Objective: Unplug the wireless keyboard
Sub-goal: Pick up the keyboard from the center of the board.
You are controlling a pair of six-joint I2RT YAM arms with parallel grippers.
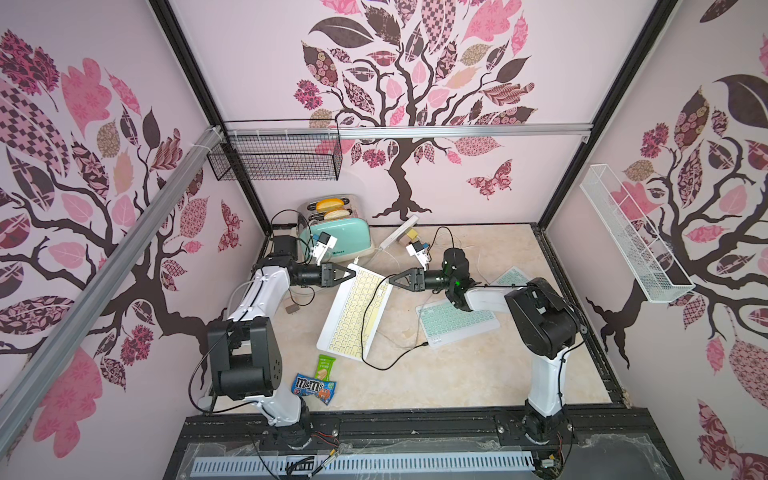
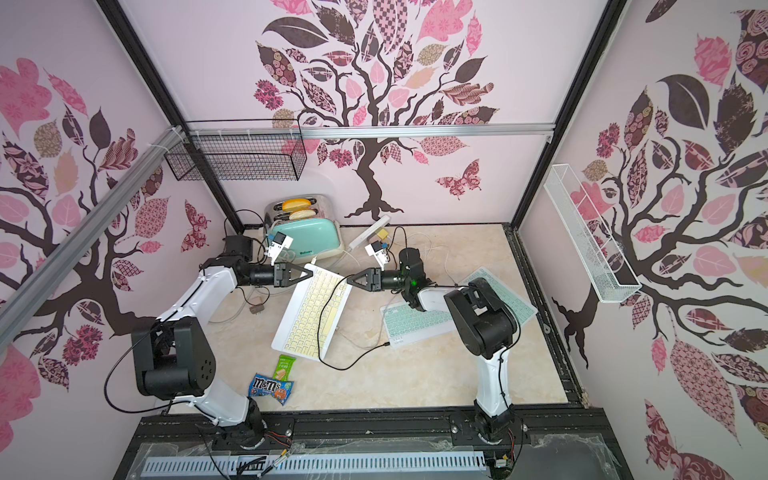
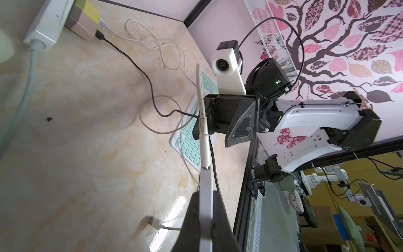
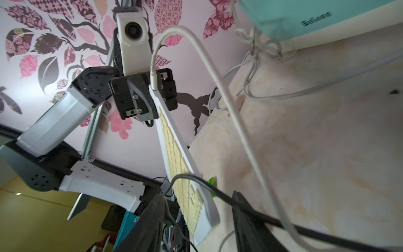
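Right of centre in a top view, the right arm [image 1: 540,316] hides part of a green keyboard [image 1: 449,326] and most of a second keyboard [image 1: 512,275]. In the left wrist view the yellow keyboard [image 3: 206,194] runs off frame.

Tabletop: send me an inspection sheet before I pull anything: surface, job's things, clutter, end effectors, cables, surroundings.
Surface: marble-look tabletop, a few dark specks.
Job's things: yellow-keyed keyboard, far end raised; white charging cable plugged into its end port, not yet pulled.
Clutter: near mint keyboard, far mint keyboard, toaster with bread, M&M's bag, green wafer pack.
End effectors: left end effector shut on the keyboard's corner beside the port; right end effector open, jaws astride the opposite corner.
Cables: black cable draped over the yellow keys; loose white USB plug on the surface; power strip at the back wall.
Surroundings: black wire basket and white wire shelf on the walls.
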